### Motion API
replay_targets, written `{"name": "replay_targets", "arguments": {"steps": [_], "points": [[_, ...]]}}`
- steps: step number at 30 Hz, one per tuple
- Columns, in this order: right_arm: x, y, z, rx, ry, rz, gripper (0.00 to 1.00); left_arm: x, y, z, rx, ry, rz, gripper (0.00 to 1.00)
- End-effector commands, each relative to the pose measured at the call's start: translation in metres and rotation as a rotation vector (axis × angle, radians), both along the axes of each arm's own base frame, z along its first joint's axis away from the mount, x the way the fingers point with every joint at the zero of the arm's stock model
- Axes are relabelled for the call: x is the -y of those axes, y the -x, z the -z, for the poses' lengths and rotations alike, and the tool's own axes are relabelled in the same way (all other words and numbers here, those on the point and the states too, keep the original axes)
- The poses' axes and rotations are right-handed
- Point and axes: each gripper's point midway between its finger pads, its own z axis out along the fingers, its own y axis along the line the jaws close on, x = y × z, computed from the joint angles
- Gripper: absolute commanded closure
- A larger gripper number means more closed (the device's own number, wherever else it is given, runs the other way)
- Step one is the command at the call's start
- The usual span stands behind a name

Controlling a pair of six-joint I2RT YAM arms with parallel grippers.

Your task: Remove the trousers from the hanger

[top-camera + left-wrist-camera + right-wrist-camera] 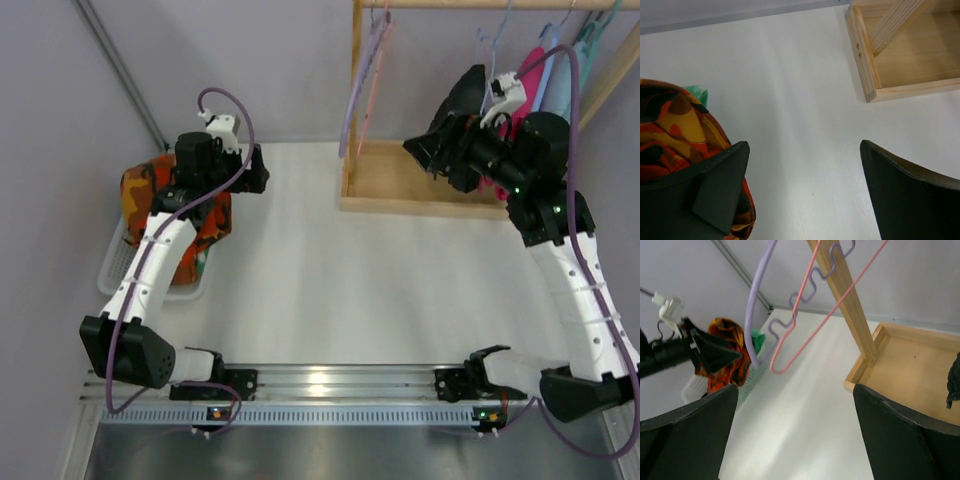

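Nearest the lens, the right claw [795,390] stands released and wide, its black fingers [690,435] at the bottom corners of the wrist view with only bare table [330,270] between them; it grips nothing and touches nothing. The dark cloth just beside it at the rail, which I take for the trousers [462,92], hangs over the back of the wooden tray [400,205] and shows only as a sliver at the right edge of that wrist view. I cannot make out whether it is on its hanger. My read is that a fresh hold on the cloth comes next. I would swing the right claw round until the cloth sits squarely between the fingers, bite well up near the fold, then draw it off sideways and down, slowly, so the hanger keeps its hook on the rail. I would steer clear of the empty purple hanger [751,300] and pink hanger [810,339] by the post [850,305]. The left claw [804,145] is released too, holding nothing, poised just beside the orange cloth [670,120] in the basket [112,270].
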Motion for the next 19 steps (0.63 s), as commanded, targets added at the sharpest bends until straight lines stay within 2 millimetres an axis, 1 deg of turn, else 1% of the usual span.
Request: {"name": "replay_targets", "arguments": {"steps": [1,2,3,4,5,6,7,8,9,10,11,12,13,14,15,16,17,19], "points": [[0.002,0.028,0.018,0.077,0.077,-0.066,0.01,0.016,-0.007,-0.01,0.026,-0.05,0.045,0.02],[0.007,0.046,0.015,0.111,0.08,-0.071,0.01,0.022,-0.008,-0.012,0.034,-0.067,0.044,0.02],[0.007,0.05,0.04,0.081,0.113,-0.086,0.01,0.027,-0.008,-0.012,0.037,-0.077,0.052,0.02],[0.01,0.066,0.039,0.111,0.121,-0.097,0.01,0.039,-0.007,-0.008,0.03,-0.087,0.076,0.02],[0.012,0.072,0.048,0.107,0.138,-0.101,0.01,0.041,-0.008,-0.008,0.032,-0.1,0.072,0.02],[0.013,0.076,0.068,0.079,0.157,-0.114,0.01,0.046,-0.008,-0.005,0.029,-0.112,0.077,0.02],[0.013,0.081,0.075,0.079,0.172,-0.126,0.01,0.059,-0.005,-0.003,0.026,-0.117,0.106,0.02],[0.016,0.091,0.079,0.093,0.191,-0.133,0.0,0.065,-0.005,0.004,0.013,-0.125,0.12,0.02],[0.018,0.093,0.098,0.059,0.206,-0.135,0.01,0.07,-0.004,0.01,0.0,-0.128,0.128,0.02],[0.019,0.1,0.102,0.067,0.213,-0.139,0.01,0.079,-0.001,0.014,-0.008,-0.128,0.149,0.02],[0.021,0.103,0.111,0.068,0.237,-0.145,0.01,0.084,0.001,0.018,-0.017,-0.13,0.16,0.02],[0.022,0.104,0.13,0.032,0.252,-0.147,0.0,0.082,0.0,0.026,-0.031,-0.15,0.134,0.02],[0.024,0.108,0.134,0.033,0.26,-0.145,0.01,0.088,0.003,0.03,-0.036,-0.156,0.149,0.02],[0.026,0.11,0.141,0.03,0.278,-0.149,0.01,0.091,0.005,0.032,-0.042,-0.157,0.153,0.02],[0.026,0.111,0.156,-0.001,0.289,-0.151,0.01,0.093,0.006,0.035,-0.046,-0.157,0.157,0.02],[0.028,0.114,0.16,-0.001,0.295,-0.151,0.01,0.096,0.009,0.036,-0.05,-0.16,0.161,0.02],[0.028,0.115,0.169,-0.012,0.311,-0.158,0.0,0.098,0.01,0.037,-0.051,-0.158,0.166,0.02],[0.029,0.117,0.177,-0.027,0.324,-0.169,0.01,0.101,0.014,0.04,-0.058,-0.159,0.182,0.02]]}}
